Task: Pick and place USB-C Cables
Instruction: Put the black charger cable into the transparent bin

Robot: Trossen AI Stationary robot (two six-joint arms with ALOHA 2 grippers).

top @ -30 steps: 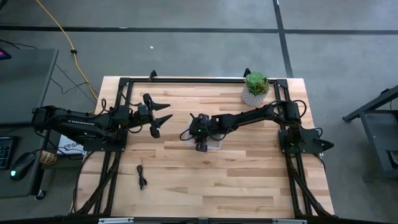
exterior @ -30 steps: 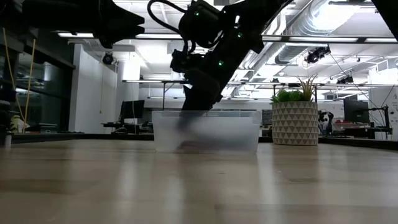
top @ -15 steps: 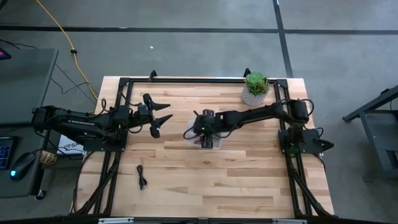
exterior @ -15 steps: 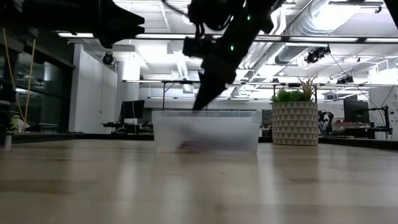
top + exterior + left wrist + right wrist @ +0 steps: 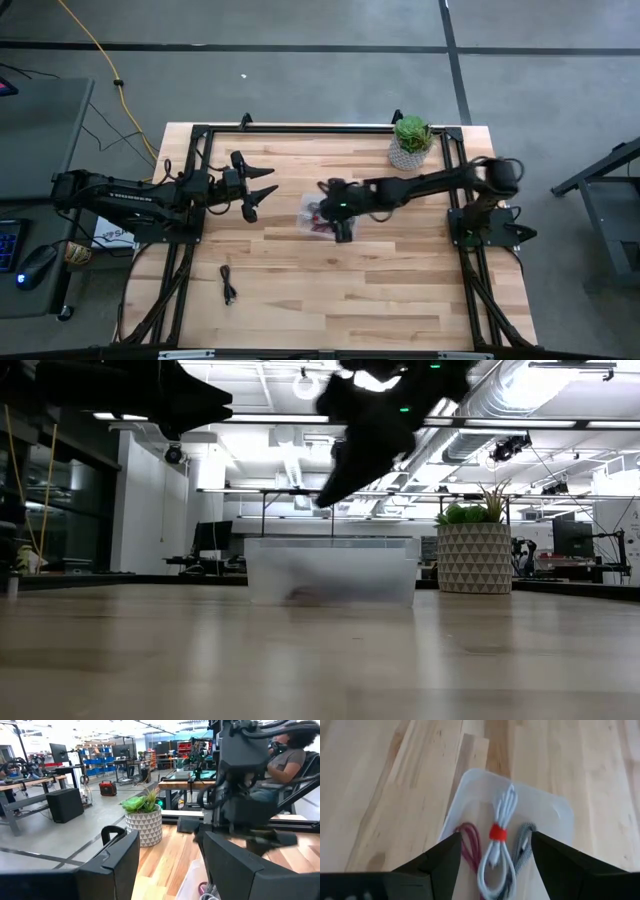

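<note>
Overhead, right gripper (image 5: 492, 865) seemingly clear of bin (image 5: 555, 810).

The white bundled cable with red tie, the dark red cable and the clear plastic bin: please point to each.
White bundled cable with red tie (image 5: 498, 833): right wrist view, on the tie.
Dark red cable (image 5: 470, 842): right wrist view, on its loop.
Clear plastic bin (image 5: 555, 807): right wrist view, bare rim corner.
</note>
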